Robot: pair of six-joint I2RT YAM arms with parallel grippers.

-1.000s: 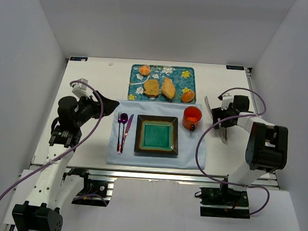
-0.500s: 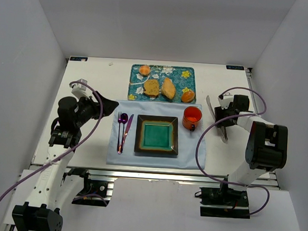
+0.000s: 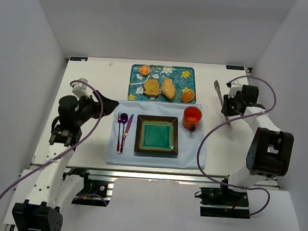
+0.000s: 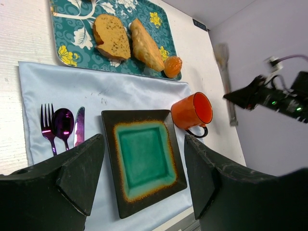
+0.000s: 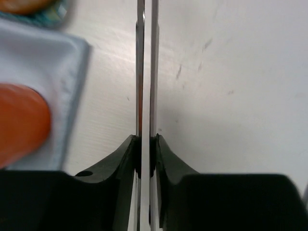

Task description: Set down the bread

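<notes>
- Flat golden-brown bread slice lies on the teal floral tray.
- My left gripper has its jaws apart.
- My right gripper is clamped on thin metal tongs.

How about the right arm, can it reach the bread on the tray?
Probably yes. Its tool holds tongs beside the tray, bare table between. A roll lies between it and the bread, so reach over.

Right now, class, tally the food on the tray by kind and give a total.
Bread: 1
Roll: 1
Buns: 2
Total: 4
</notes>
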